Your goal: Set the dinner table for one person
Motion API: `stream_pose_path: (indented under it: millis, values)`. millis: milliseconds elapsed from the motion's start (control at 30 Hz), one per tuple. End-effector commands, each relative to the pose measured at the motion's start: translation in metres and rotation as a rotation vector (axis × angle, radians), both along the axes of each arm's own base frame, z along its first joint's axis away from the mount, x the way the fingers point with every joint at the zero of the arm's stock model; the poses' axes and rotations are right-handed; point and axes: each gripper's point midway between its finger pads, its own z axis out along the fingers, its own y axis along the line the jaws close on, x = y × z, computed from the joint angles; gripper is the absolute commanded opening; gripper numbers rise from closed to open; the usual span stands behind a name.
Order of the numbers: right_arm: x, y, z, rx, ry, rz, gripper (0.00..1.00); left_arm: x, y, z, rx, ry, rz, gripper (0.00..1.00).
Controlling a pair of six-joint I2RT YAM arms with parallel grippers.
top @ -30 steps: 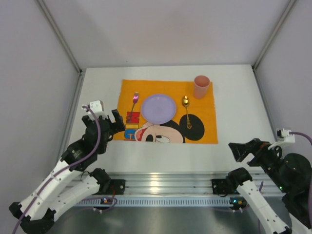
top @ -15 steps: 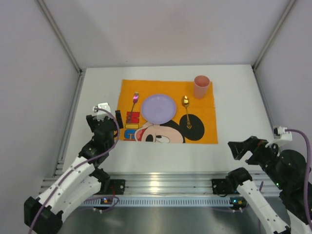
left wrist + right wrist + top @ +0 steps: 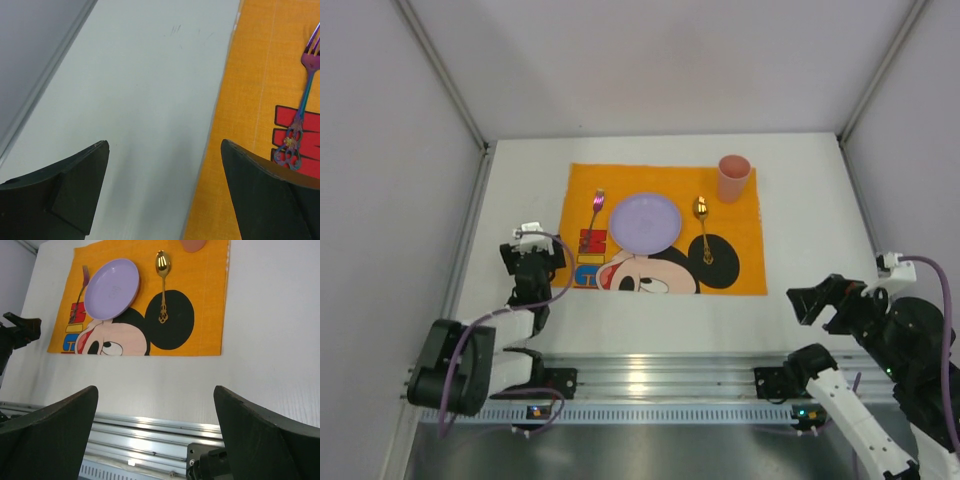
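Readable lettering, MIC, on placemat [image 3: 745, 232]

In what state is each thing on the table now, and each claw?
Placemat: spread flat on the dinner table.
Plate: upright, empty.
Fork: lying flat, left of plate.
Spoon: lying flat, right of plate.
Cup: standing upright, mouth up.
Left claw: open, empty.
Right claw: open, empty.

I see left arm folded back toward its base; left gripper [image 3: 532, 256] drawn slightly left and near. Right gripper [image 3: 817, 300] practically still.
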Motion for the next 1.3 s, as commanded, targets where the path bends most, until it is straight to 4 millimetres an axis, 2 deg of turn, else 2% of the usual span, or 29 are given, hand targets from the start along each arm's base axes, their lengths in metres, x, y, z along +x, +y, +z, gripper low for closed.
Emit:
stream_pose_path:
  millis: [0, 67, 100, 133, 167, 200, 300, 333, 367, 433, 767, 833, 933, 1000, 1033, 1067, 1100, 1133, 1167, 1200, 1233, 1267]
  values:
    - [0.008, 0.008, 0.005, -0.016, 0.032, 0.034, 1.0, 0.028, -0.007, 0.032, -0.097, -0.225, -0.061, 0.99]
    - [0.011, 0.009, 0.011, -0.023, 0.028, 0.039, 1.0, 0.032, 0.002, 0.029, -0.103, -0.242, -0.043, 0.98]
    - [0.017, 0.01, 0.013, -0.037, 0.029, 0.042, 1.0, 0.035, 0.002, 0.018, -0.117, -0.212, -0.047, 0.98]
    - [0.02, 0.01, 0.016, -0.045, 0.029, 0.037, 1.0, 0.037, 0.005, 0.018, -0.12, -0.22, -0.041, 0.98]
    - [0.022, 0.008, 0.023, -0.054, 0.012, 0.026, 1.0, 0.037, 0.0, 0.013, -0.118, -0.212, -0.079, 0.99]
    - [0.029, 0.008, 0.024, -0.068, 0.028, 0.02, 1.0, 0.038, -0.002, -0.002, -0.103, -0.179, -0.092, 0.99]
    - [0.04, 0.006, 0.036, -0.092, 0.028, -0.003, 1.0, 0.051, 0.0, 0.001, -0.101, -0.178, -0.082, 0.98]
    - [0.043, 0.006, 0.039, -0.091, 0.028, -0.013, 1.0, 0.052, 0.0, -0.012, -0.106, -0.116, -0.073, 0.99]
    - [0.046, 0.006, 0.046, -0.086, 0.011, -0.021, 1.0, 0.06, 0.0, -0.006, -0.102, -0.123, -0.074, 0.99]
    - [0.054, 0.007, 0.049, -0.089, 0.011, -0.033, 1.0, 0.068, -0.005, -0.01, -0.096, -0.087, -0.106, 0.98]
    - [0.1, 0.012, 0.082, -0.142, -0.084, -0.063, 1.0, 0.066, -0.005, -0.009, -0.099, -0.095, -0.109, 0.99]
    - [0.108, 0.015, 0.083, -0.153, -0.07, -0.055, 1.0, 0.066, -0.005, -0.009, -0.101, -0.094, -0.109, 0.98]
    - [0.104, 0.023, 0.066, -0.129, 0.004, -0.024, 1.0, 0.066, -0.005, -0.009, -0.099, -0.093, -0.109, 0.98]
    - [0.089, 0.033, 0.051, -0.061, 0.042, 0.023, 1.0, 0.066, -0.005, -0.009, -0.099, -0.093, -0.109, 0.99]
    - [0.084, 0.038, 0.042, -0.03, 0.054, 0.039, 1.0, 0.066, -0.005, -0.009, -0.098, -0.093, -0.109, 0.98]
    - [0.084, 0.045, 0.018, 0.017, 0.096, 0.047, 1.0, 0.066, -0.005, -0.009, -0.101, -0.094, -0.109, 0.98]
    - [0.071, 0.052, 0.017, 0.074, 0.067, 0.093, 1.0, 0.066, -0.005, -0.009, -0.098, -0.094, -0.109, 0.99]
    - [0.068, 0.056, 0.009, 0.105, 0.063, 0.106, 1.0, 0.066, -0.005, -0.009, -0.097, -0.093, -0.108, 0.98]
    - [0.069, 0.061, -0.009, 0.129, 0.078, 0.12, 1.0, 0.066, -0.005, -0.009, -0.098, -0.094, -0.109, 0.98]
    - [0.065, 0.059, -0.009, 0.144, 0.041, 0.115, 1.0, 0.066, -0.005, -0.009, -0.099, -0.095, -0.107, 0.98]
    - [0.068, 0.058, -0.021, 0.147, 0.052, 0.099, 1.0, 0.066, -0.005, -0.009, -0.099, -0.093, -0.109, 0.98]
    - [0.072, 0.058, -0.019, 0.154, 0.027, 0.09, 1.0, 0.066, -0.005, -0.009, -0.099, -0.095, -0.109, 0.99]
